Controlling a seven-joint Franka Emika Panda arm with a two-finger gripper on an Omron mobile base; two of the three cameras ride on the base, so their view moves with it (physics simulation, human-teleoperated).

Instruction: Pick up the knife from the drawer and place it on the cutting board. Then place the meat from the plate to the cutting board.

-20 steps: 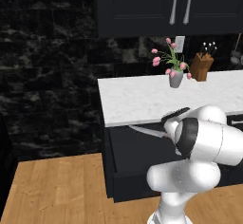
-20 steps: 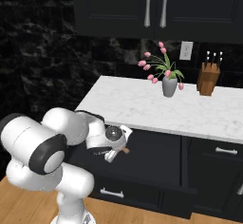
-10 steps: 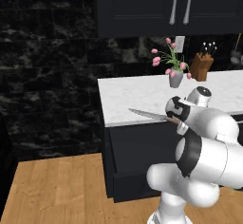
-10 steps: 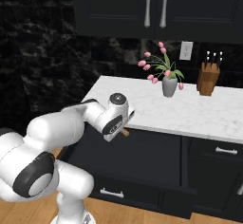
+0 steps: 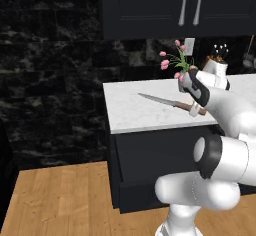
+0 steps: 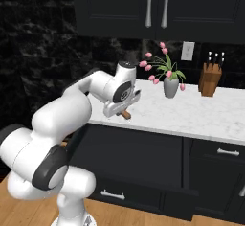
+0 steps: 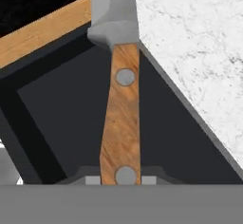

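Claw [image 7: 125, 179] around knife [image 5: 167, 101], fingertips hidden

A white marble bench [image 6: 201, 112] tops black cabinets above a wooden floor [image 5: 60, 195]. A grey vase of pink tulips [image 6: 170, 87] stands on it toward the far edge, with a wooden knife block [image 6: 208, 79] just to its right near the wall.
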